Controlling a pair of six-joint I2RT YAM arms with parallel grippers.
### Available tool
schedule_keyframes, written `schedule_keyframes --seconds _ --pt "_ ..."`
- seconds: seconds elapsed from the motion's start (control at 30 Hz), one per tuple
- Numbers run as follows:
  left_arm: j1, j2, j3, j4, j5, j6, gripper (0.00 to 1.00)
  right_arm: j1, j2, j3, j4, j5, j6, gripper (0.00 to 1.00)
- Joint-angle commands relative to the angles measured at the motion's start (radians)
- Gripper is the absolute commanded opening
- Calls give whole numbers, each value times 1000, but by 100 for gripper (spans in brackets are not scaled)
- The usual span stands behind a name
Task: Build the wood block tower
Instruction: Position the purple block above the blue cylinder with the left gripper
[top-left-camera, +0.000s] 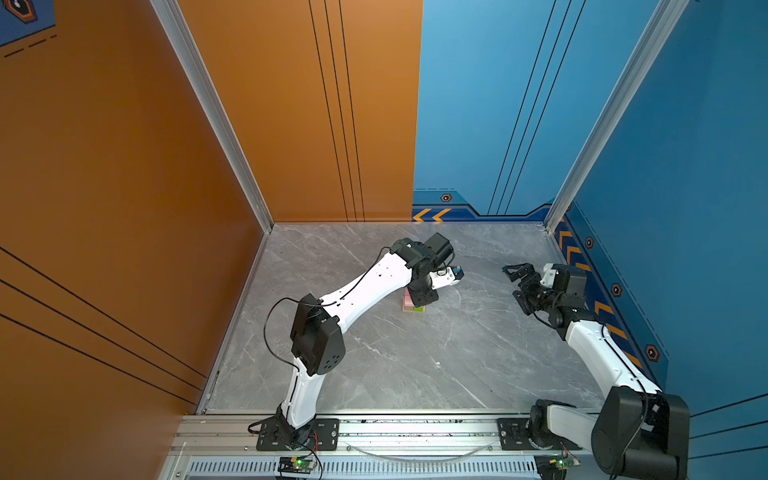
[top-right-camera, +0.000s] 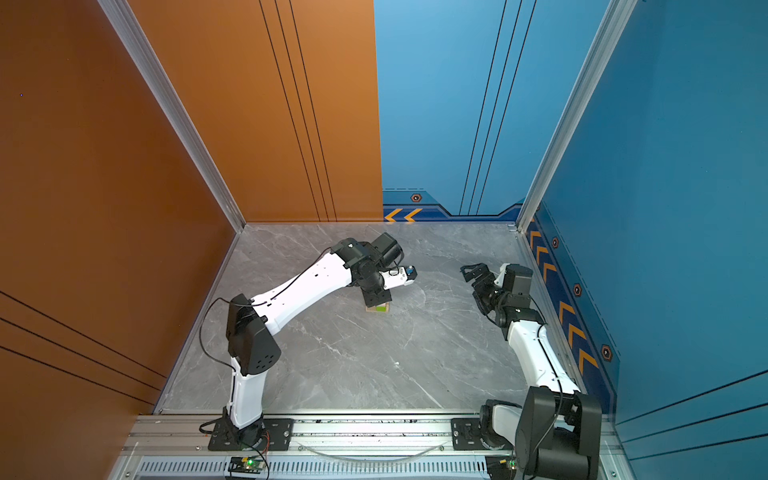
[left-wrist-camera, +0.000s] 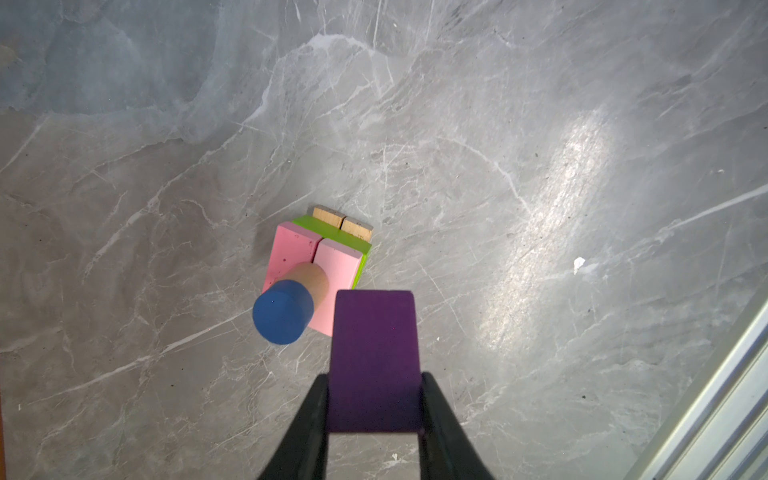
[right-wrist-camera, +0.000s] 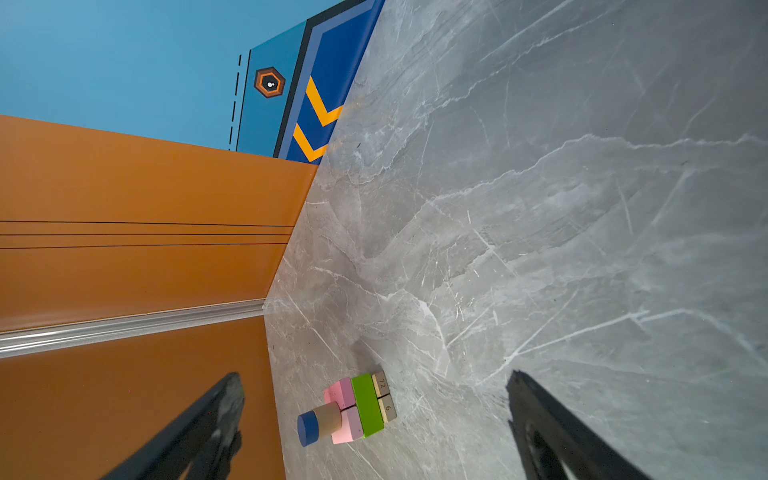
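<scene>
The grey marble-patterned surface (top-left-camera: 374, 365) carries one thing only, the wood block tower (top-left-camera: 413, 303), which stands near its middle beneath the wrist of the white-and-black left arm (top-left-camera: 365, 286). The matching right arm (top-left-camera: 602, 345) hangs near the blue side wall, well apart from the stack, and its jaws are spread wide with nothing between them. From the right wrist view the tower reads clearly: two tan wooden bars (right-wrist-camera: 384, 395) lie side by side on the surface, a lime-green wooden bar (right-wrist-camera: 368, 405) lies across them, and two pink wooden slabs (left-wrist-camera: 291, 253) sit on top of that. On the slabs stands a short tan wooden cylinder (left-wrist-camera: 313, 282), topped by a short blue wooden cylinder (left-wrist-camera: 282, 311). The left jaws are narrowed onto a purple painted wooden block (left-wrist-camera: 374, 357) and hold it by its two sides in the air above the stack. It looks offset to one side of the blue top rather than over it. The step in hand appears to be the capping piece — likely the last one. The next move calls for centring the purple block over the small blue disc. It then has to come straight down with a flat face underneath, and the grip should let go only once it is seated — the cylinder column is slim and would probably tip at a sideways nudge.
</scene>
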Motion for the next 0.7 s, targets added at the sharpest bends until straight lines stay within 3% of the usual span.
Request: schedule_keyframes --seconds 0.0,0.67 --pt "27 -23 23 -63 55 67 9 13 12 39 -16 27 -9 100" --pt "108 66 149 -145 164 190 8 69 19 109 -137 101 -54 100"
